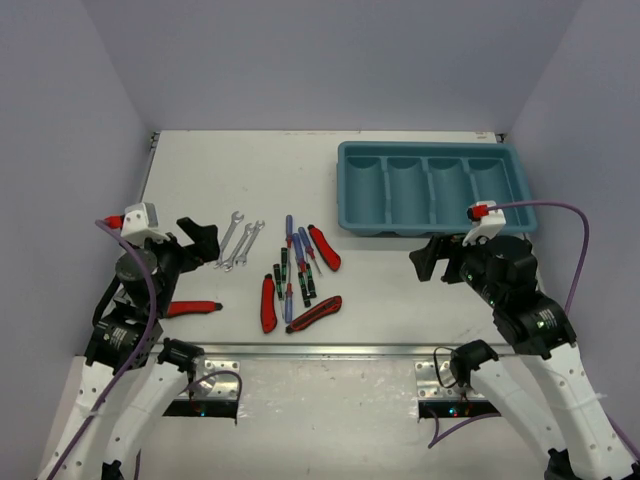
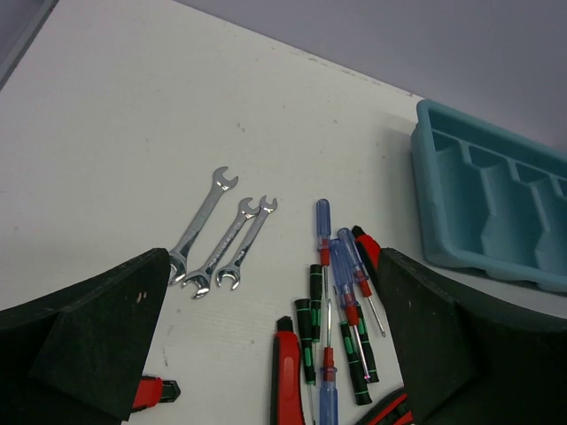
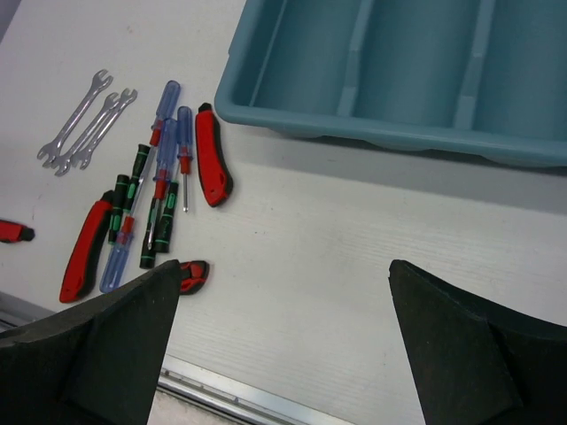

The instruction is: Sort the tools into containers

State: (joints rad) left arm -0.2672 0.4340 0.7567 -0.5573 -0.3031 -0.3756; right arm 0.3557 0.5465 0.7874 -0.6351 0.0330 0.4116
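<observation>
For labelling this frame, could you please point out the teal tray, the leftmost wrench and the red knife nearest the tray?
teal tray (image 3: pixel 354 124), right wrist view, near outer wall.
leftmost wrench (image 2: pixel 201 221), left wrist view, mid-shaft.
red knife (image 1: pixel 325 248), top external view, middle of body.

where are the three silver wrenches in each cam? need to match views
Top external: wrenches left of centre, just left of the screwdriver cluster.
Left wrist: wrenches centre-left, fanned out, screwdrivers to their right.
Right wrist: wrenches upper left, near the edge.
Shared landmark: teal tray, upper right in top external, right edge in left wrist, across the top in right wrist.
</observation>
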